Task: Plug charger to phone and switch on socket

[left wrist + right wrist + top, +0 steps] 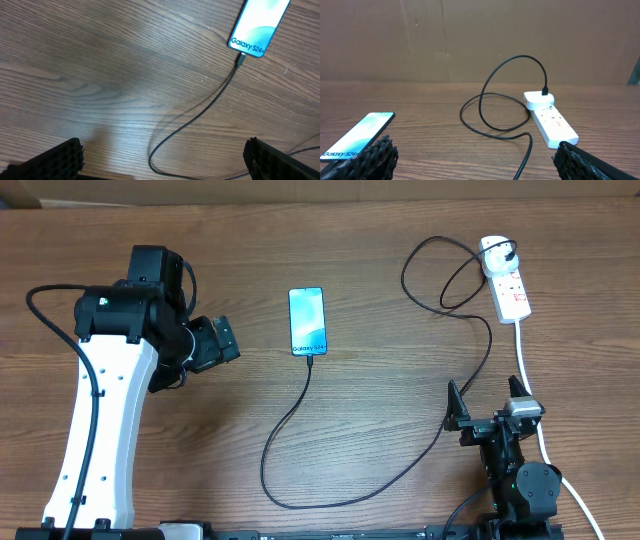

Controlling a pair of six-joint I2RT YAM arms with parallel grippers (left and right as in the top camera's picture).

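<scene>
Left jaws wide, empty, left of the phone (pixel 308 321), charger (pixel 240 60) tip at its near end, right jaws wide by the front edge, socket (pixel 508 286) beyond at far right corner

Wood-grain table (pixel 360 240), with perhaps a cardboard backdrop (pixel 470 40) behind.

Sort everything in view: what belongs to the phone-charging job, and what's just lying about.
For the job: phone, charger, socket with its white cord.

Lying about: no stray items show. Besides the job's items and the arms, only the table and the cardboard wall behind it are in view.
</scene>
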